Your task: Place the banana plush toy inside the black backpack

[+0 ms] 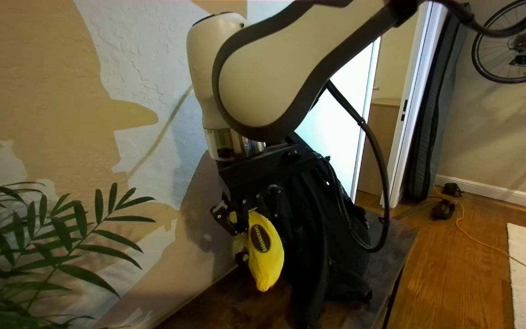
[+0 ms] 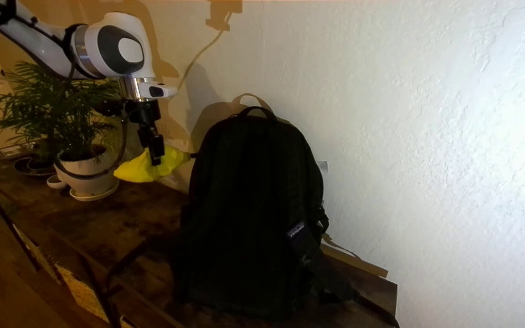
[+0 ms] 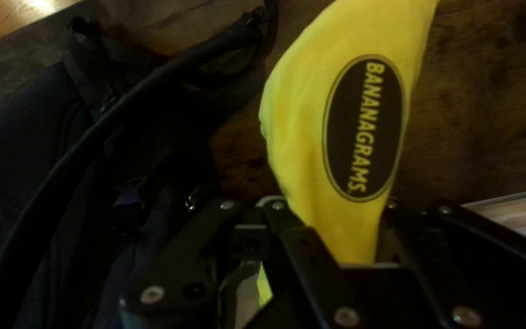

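Standing upright, the black backpack (image 2: 253, 205) has the banana plush toy (image 1: 267, 269) beside it

The black backpack is the biggest container I see, its loop handle (image 2: 258, 109) raised and its straps (image 2: 328, 275) trailing on the dark wooden table (image 2: 89, 218); whatever it may hold is hidden from me. Next comes the white pot (image 2: 88, 183), set on a saucer (image 2: 94, 197), with a leafy plant (image 2: 43, 114) growing out of it. At the end of the robot arm (image 1: 263, 73), the gripper (image 2: 152, 158) pinches the banana plush toy between its fingers (image 2: 156, 148), holding it in mid-air, outside the backpack. The toy hangs just beside the bag, though I cannot tell whether the two touch; a dark oval label (image 3: 364, 128) on it reads BANANAGRAMS. Smaller again is the white bowl (image 2: 55, 182) near the pot, its inside hard to make out.

A rough, pale wall (image 2: 426, 136) rises behind the bag, patched with light and shadow. The wooden floor (image 1: 450, 265) spreads past the edge of the dark wooden table, which runs along that wall and carries bag, pot and bowl. A pale rug (image 1: 525, 301) lies on the boards, a bicycle wheel (image 1: 514, 43) shows above them, and an orange cord (image 1: 486, 247) winds over floor and rug.
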